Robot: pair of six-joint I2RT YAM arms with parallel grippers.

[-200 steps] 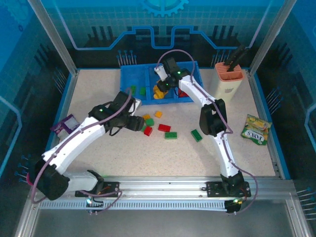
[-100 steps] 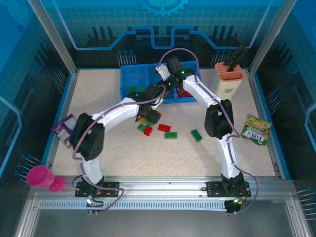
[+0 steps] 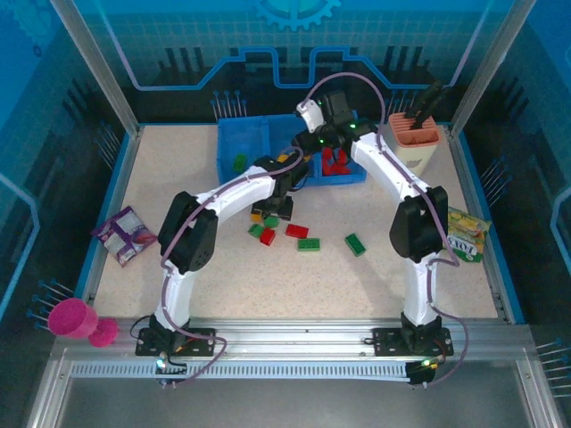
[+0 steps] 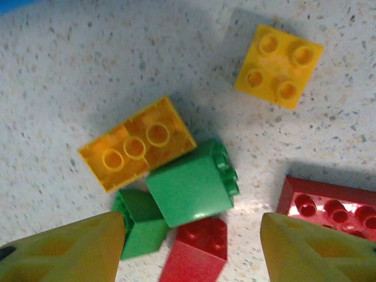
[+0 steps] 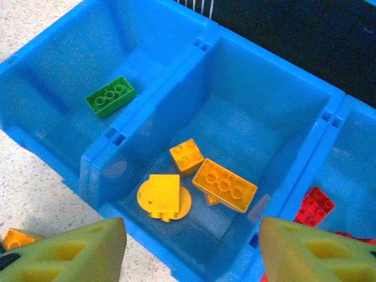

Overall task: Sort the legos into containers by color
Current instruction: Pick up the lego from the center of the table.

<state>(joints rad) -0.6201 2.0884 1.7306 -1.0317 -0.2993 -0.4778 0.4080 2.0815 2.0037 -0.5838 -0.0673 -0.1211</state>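
Sorting looks midway. Right gripper hangs open and empty over the blue tray, whose middle compartment has about four yellow-orange legos; one green brick lies upper left. Left gripper, jaws apart, hovers over six loose bricks mid-frame: two green, two red, one orange, one yellow. The next move likely calls for closing on one.

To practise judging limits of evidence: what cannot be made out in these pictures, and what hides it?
Top view: the blue tray's middle compartment, covered by the left arm and right arm.
Left wrist view: the rightmost red brick, cut off by the right edge and the left tool's finger.
Same view: small green brick, partly hidden by the bigger green brick.
Right wrist view: the right compartment, cut off by the edge; red bricks uncountable.
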